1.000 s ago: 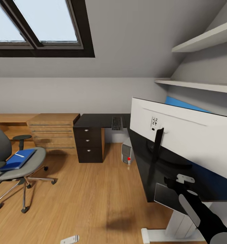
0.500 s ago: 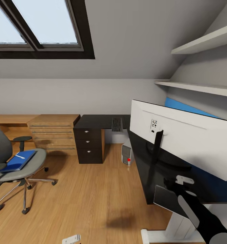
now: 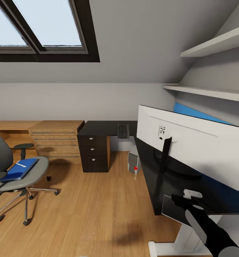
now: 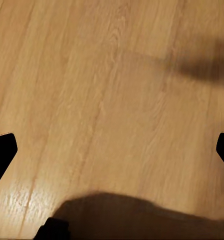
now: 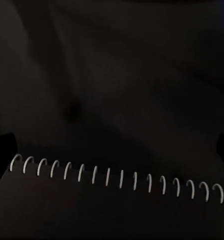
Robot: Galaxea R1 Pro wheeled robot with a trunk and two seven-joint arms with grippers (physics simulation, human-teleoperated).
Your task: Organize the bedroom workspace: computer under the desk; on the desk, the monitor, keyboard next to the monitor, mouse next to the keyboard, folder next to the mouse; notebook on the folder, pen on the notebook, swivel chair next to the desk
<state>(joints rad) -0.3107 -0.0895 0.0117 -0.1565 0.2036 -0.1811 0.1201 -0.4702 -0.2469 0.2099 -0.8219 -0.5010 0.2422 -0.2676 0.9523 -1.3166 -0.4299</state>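
Head view: keyboard [image 3: 123,130] lengthwise away across desk [image 3: 101,127].

1 white-backed wide monitor [image 3: 201,150], 1 dark slim keyboard [image 3: 123,130], 1 grey swivel chair [image 3: 12,171], 1 bright blue flat folder [image 3: 19,169], 1 pale boxy computer tower [image 3: 133,162], 2 white wall shelves [image 3: 212,92].

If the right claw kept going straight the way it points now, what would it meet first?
Most likely the spiral-bound notebook lying on the black desk just beneath the right claw; how far off it lies is hard to judge.
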